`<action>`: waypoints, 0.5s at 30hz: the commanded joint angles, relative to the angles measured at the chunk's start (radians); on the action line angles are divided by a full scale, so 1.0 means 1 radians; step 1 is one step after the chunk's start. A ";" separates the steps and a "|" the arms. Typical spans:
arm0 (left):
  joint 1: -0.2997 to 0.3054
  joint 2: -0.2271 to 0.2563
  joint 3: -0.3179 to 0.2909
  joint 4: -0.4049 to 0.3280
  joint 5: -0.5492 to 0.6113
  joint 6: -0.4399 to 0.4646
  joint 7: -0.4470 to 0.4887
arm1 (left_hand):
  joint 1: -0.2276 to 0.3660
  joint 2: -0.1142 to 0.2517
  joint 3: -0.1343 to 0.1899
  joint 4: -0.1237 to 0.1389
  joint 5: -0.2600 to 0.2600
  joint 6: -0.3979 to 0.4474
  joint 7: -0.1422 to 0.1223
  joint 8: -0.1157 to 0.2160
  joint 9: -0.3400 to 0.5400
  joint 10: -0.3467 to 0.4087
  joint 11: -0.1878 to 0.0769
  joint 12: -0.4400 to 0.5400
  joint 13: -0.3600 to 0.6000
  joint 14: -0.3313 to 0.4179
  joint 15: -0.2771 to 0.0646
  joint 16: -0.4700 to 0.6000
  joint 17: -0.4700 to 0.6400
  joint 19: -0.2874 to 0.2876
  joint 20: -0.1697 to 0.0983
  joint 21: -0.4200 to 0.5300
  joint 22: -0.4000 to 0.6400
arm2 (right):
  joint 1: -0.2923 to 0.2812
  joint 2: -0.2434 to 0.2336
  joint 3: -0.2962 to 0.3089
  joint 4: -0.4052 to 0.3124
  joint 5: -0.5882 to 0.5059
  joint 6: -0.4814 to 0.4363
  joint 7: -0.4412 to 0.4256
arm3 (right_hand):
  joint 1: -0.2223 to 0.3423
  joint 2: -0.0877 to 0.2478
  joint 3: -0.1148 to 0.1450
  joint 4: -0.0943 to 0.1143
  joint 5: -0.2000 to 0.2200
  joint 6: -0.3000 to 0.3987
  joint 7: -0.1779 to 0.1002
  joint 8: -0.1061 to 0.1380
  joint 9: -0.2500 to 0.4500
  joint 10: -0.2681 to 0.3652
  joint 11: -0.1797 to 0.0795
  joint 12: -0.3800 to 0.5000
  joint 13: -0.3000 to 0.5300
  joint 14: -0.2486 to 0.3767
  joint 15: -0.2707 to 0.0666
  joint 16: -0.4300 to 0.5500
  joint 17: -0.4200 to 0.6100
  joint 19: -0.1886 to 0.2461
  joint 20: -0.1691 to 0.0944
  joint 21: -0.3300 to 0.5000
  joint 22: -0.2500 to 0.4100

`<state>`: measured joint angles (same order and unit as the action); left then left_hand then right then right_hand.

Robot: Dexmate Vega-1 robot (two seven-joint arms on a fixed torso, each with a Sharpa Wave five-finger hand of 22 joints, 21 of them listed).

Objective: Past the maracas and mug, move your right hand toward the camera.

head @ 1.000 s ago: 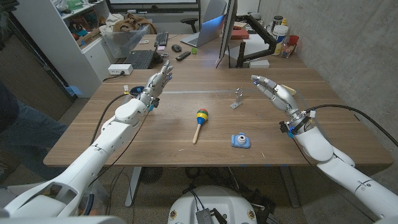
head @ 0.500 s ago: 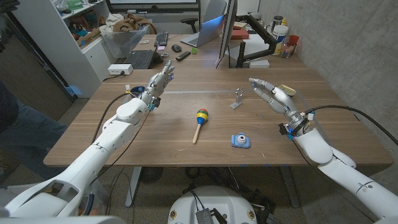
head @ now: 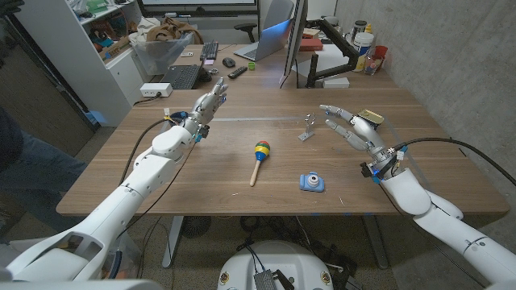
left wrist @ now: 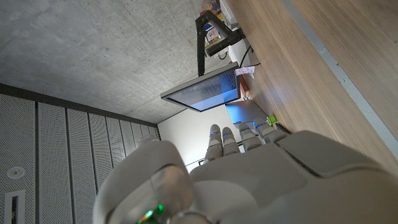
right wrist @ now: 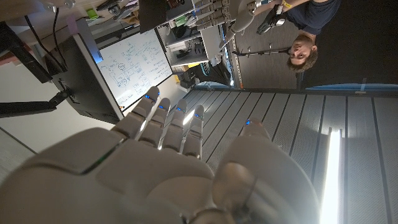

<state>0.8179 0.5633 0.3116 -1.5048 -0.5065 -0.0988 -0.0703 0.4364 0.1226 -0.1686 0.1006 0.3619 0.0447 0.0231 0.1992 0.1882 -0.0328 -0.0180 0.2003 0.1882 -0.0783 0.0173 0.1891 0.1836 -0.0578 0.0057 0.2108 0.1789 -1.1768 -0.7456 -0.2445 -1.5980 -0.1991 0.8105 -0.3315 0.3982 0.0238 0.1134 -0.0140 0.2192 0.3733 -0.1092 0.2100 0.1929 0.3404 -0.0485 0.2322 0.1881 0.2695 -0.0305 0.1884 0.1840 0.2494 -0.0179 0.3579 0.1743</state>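
On smooth wooden table (head: 161, 169): striped round-headed maraca (head: 259, 158), boxy blue camera (head: 313, 183), right hand (head: 351, 129) spread, empty

wooden table (head: 201, 173) | concrete wall (head: 451, 48) right | white shelving (head: 97, 48) left | monitor (head: 292, 40), laptop (head: 181, 76) behind

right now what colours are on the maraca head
Stripes of red, yellow, green and blue on the maraca, above a plain wooden handle; the head view shows it best.
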 commanded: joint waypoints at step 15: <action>0.008 0.005 -0.004 -0.006 -0.002 -0.003 -0.004 | 0.005 0.008 -0.008 0.003 -0.004 -0.004 0.001 0.001 0.003 -0.002 -0.001 0.007 0.004 0.001 -0.002 0.002 0.005 -0.007 0.004 -0.002 0.006 | -0.050 -0.020 0.034 -0.078 -0.186 -0.053 -0.094 | 0.018 0.007 0.007 -0.010 0.010 0.008 -0.008 -0.001 0.004 -0.002 0.005 -0.005 0.003 -0.003 -0.003 -0.001 0.002 0.004 -0.008 -0.012 0.006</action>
<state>0.8225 0.5662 0.3103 -1.5110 -0.5050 -0.0959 -0.0679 0.4364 0.1226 -0.1686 0.1006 0.3619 0.0410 0.0266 0.1992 0.1882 -0.0329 -0.0179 0.2003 0.1882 -0.0783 0.0173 0.1891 0.1836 -0.0578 0.0057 0.2108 0.1789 -1.2085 -0.7571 -0.2214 -1.6437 -0.3154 0.7819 -0.3891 0.4035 0.0292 0.1176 -0.0181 0.2192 0.3789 -0.1146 0.2100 0.1929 0.3407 -0.0483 0.2322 0.1881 0.2696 -0.0305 0.1884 0.1839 0.2493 -0.0179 0.3475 0.1743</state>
